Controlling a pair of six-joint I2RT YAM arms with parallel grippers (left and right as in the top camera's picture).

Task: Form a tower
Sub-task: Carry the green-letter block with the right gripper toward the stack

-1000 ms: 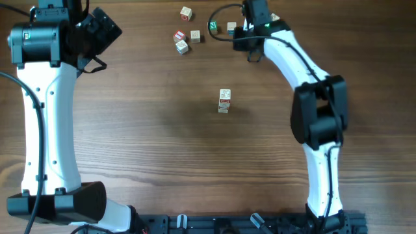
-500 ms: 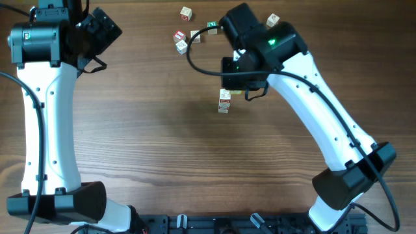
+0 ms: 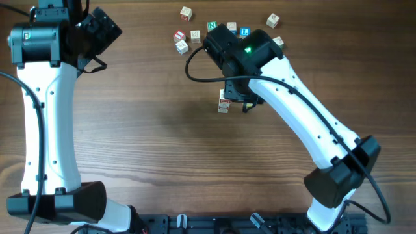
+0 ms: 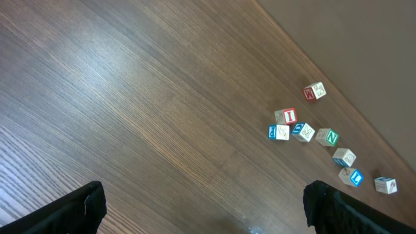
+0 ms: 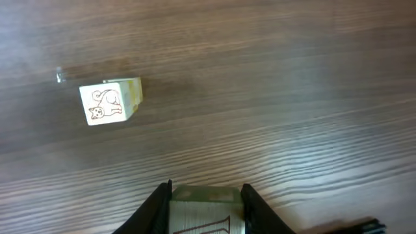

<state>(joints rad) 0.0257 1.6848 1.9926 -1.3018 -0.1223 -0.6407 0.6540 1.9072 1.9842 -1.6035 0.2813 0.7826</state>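
On the wooden worktop, near its middle and a little toward the far edge: tower, one item, a narrow stack of small pale cubes with a red mark on one face. Its upper part is hidden under the right arm in the overhead view, so the cube count cannot be told.

Right claw: positioned just beside the tower, on the stack's right side as seen from overhead. Whether it touches the stack cannot be told. Fingers closed partway around a letter cube, gripping it on two opposite sides. The cube has a pale green upper edge and a dark red letter on the face toward the wrist camera.

Cat cube: pale face with a line drawing of a cat, one yellow side showing, well apart from the held cube in the right wrist view. Whether it is the tower's top cannot be told.

Left claw: at the far left corner, raised above the worktop, fingers spread fully apart, holding nothing.

Loose cubes: several, scattered along the far edge beyond the tower. Among them are a green-lettered cube, a blue-lettered cube and a red-faced cube.
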